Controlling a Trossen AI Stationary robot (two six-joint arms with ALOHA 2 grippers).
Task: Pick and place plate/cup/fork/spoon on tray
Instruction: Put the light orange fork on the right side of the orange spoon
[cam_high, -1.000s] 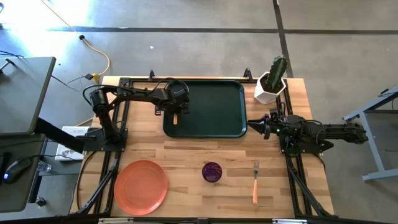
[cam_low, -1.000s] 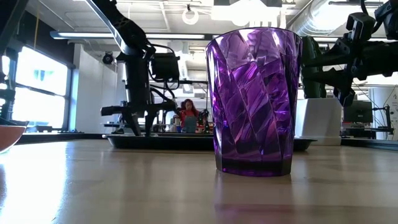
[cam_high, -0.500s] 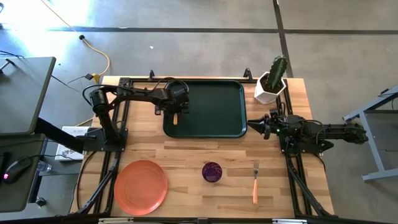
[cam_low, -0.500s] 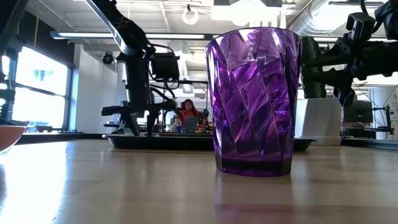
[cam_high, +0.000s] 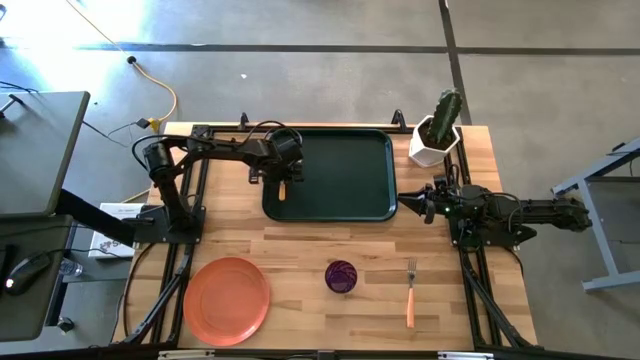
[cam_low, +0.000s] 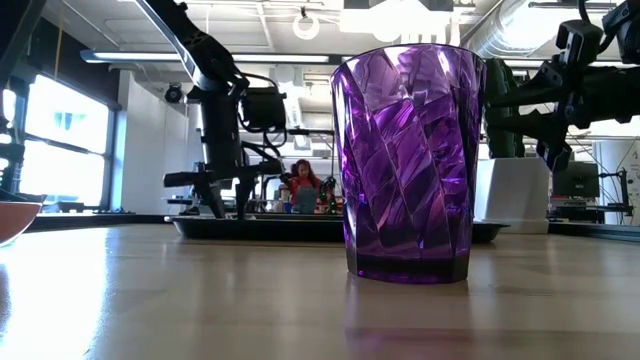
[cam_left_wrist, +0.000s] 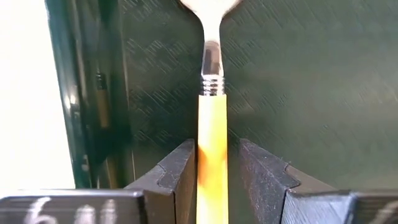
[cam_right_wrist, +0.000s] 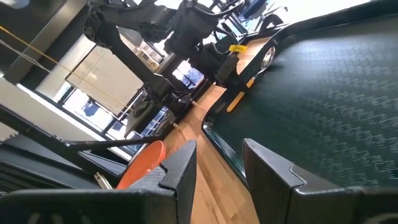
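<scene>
Barely anything has shifted: my left gripper (cam_left_wrist: 211, 186) is open around the spoon (cam_left_wrist: 211, 124) on the tray (cam_high: 350, 170); releasing high could have bounced it out.

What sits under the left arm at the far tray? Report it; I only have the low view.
Observer: A slim spoon with a silver bowl and orange handle. Its handle is at the left gripper, over the left end of the dark green rectangular tray.
Operator: Give me the right gripper's state.
Observer: The right gripper is at the tray's right edge, fingers open, nothing between them.
Operator: Locate the fork.
Observer: The orange-handled, silver-tined fork lies on the wooden table, right of the dark purple round cup, off the tray.
</scene>
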